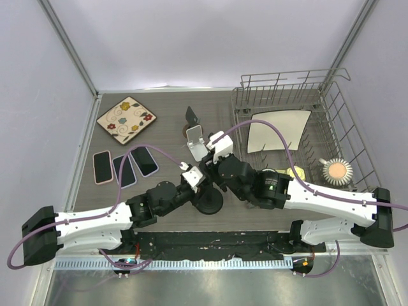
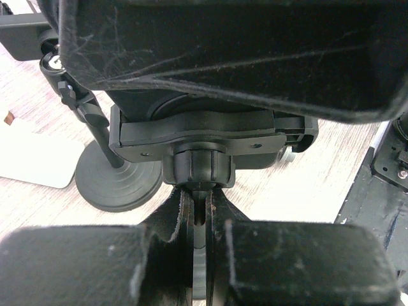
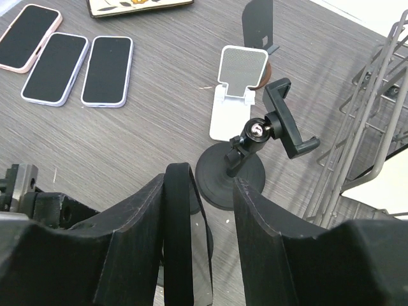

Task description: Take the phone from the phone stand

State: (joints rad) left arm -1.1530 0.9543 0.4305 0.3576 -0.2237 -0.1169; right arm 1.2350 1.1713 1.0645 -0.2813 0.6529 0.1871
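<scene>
The phone (image 3: 178, 223), in a black case, stands edge-on between my right gripper's (image 3: 204, 191) jaws. It rests against the left finger (image 3: 137, 217), with a gap to the right finger (image 3: 268, 223), so the gripper is open around it. In the left wrist view the phone's dark back (image 2: 242, 51) sits in the clamp of the black phone stand (image 2: 197, 137). My left gripper (image 2: 201, 213) is shut on the stand's stem just below the ball joint. In the top view both grippers meet at the table's centre, left (image 1: 196, 180) and right (image 1: 213, 169), above the stand's round base (image 1: 209, 203).
An empty black clamp stand (image 3: 274, 127) and a white stand (image 3: 239, 95) are just beyond the grippers. Three phones (image 1: 124, 167) lie flat at left, a patterned plate (image 1: 126, 119) behind them. A wire dish rack (image 1: 331, 108) with a white plate and a cup fills the right.
</scene>
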